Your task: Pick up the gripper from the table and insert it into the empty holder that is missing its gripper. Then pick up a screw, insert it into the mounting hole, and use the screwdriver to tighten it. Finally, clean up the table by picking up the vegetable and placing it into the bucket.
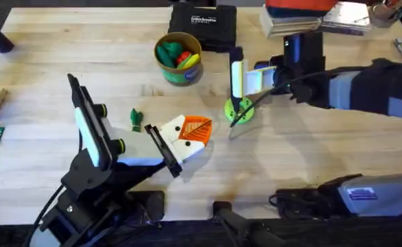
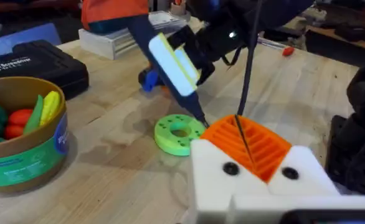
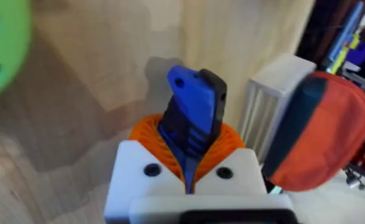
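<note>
The right gripper (image 1: 245, 81) is squeezed tight on the blue screwdriver (image 3: 192, 115), and the lime-green disc (image 1: 239, 110) lies at about 7 o'clock from it. The left gripper (image 1: 191, 132) sits low over the table (image 1: 311, 158) with its orange pads together and nothing between them, and the small dark-green vegetable (image 1: 136, 119) lies on the wood at its 9 o'clock. The round bucket (image 1: 178, 58) stands at 1 o'clock from the vegetable, and inside it are green, red and yellow toy foods.
</note>
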